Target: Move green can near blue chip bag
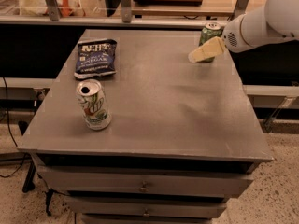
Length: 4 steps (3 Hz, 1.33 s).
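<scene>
My hand [205, 50] sits against the slim green soda can [211, 31] at the far right corner of the grey desk [163, 101]; I cannot tell its opening. Centre on the can body and grip squarely before carrying it toward the flat dark-blue chip bag [96, 57].
</scene>
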Each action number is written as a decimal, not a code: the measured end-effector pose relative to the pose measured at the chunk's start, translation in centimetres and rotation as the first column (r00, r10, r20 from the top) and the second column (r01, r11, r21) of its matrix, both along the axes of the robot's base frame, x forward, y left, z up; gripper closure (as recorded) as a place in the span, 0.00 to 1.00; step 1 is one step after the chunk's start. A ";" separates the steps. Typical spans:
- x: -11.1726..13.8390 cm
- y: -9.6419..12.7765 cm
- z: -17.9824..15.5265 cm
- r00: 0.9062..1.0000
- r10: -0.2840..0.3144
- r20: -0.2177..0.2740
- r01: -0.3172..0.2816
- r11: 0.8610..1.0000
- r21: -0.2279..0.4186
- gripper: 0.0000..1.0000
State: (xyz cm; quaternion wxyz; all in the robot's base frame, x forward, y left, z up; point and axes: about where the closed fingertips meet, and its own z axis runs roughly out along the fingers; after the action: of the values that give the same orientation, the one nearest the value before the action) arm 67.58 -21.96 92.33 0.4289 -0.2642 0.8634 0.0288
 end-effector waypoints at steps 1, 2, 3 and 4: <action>2.0 0.1 -0.7 0.999 -0.035 0.034 0.032 0.997 0.065 0.00; 3.6 -0.4 -1.4 0.996 -0.069 0.051 0.064 0.993 0.095 0.00; 4.7 -1.0 -2.2 0.994 -0.098 0.052 0.091 0.989 0.116 0.00; 5.7 -1.4 -3.0 0.992 -0.119 0.045 0.112 0.985 0.130 0.00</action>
State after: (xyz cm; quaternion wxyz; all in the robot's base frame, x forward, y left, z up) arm 73.27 -23.36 89.37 0.4685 -0.1865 0.8620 0.0519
